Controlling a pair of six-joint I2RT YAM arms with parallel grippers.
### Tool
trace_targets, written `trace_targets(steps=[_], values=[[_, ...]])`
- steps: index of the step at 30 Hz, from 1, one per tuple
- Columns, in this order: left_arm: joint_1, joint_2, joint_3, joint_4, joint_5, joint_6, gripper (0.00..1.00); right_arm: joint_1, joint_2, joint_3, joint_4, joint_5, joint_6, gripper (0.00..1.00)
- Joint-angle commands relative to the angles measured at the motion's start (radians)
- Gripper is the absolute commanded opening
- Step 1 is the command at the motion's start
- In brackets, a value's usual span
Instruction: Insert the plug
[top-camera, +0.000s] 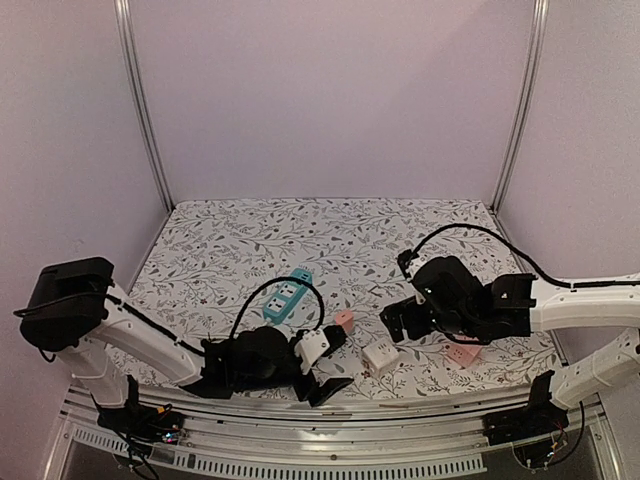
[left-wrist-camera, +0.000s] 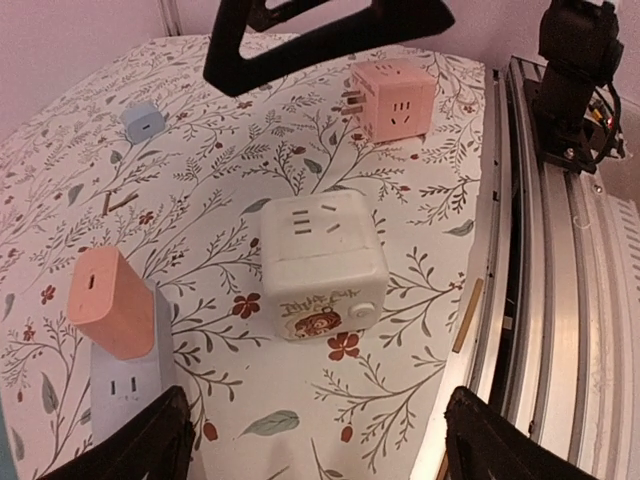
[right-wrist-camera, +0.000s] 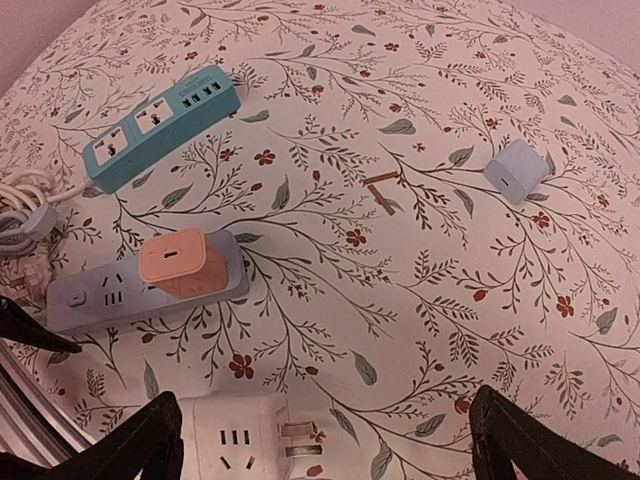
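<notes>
At the near middle of the desk (right-wrist-camera: 470, 300), the pink plug (right-wrist-camera: 180, 262) stands upright on one end of the grey power strip (right-wrist-camera: 100, 295). The left gripper (left-wrist-camera: 315, 430) is spread wide and empty, just beside that strip, with a white cube adapter (left-wrist-camera: 320, 260) ahead of it. The right gripper (right-wrist-camera: 325, 440) is likewise wide and holds nothing.

Mostly smooth plastic on a matt printed worktop (right-wrist-camera: 420, 300).
I see a satin sheen on the white cube adapter (left-wrist-camera: 320, 265), a matt pink charger (left-wrist-camera: 110, 300), and a brushed metal rail (left-wrist-camera: 590, 300) along the edge.
</notes>
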Motion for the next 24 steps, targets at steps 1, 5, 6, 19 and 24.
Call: trace_targets(steps=[1,5,6,19,24], values=[[-0.014,0.094,0.122,0.022,-0.019,0.014,0.87,0.005,-0.019,-0.013,-0.023,0.09,0.052,0.99],[-0.014,0.162,0.231,-0.065,-0.014,0.012,0.85,0.005,-0.055,-0.015,-0.051,0.167,0.052,0.99],[-0.014,0.17,0.251,-0.085,-0.016,0.005,0.85,0.004,-0.072,-0.017,-0.055,0.183,0.051,0.99],[-0.013,0.291,0.483,-0.388,-0.023,-0.078,0.8,0.004,-0.259,-0.105,-0.073,0.245,0.075,0.99],[-0.011,0.326,0.54,-0.466,-0.036,-0.095,0.8,0.005,-0.26,-0.103,-0.087,0.24,0.071,0.99]])
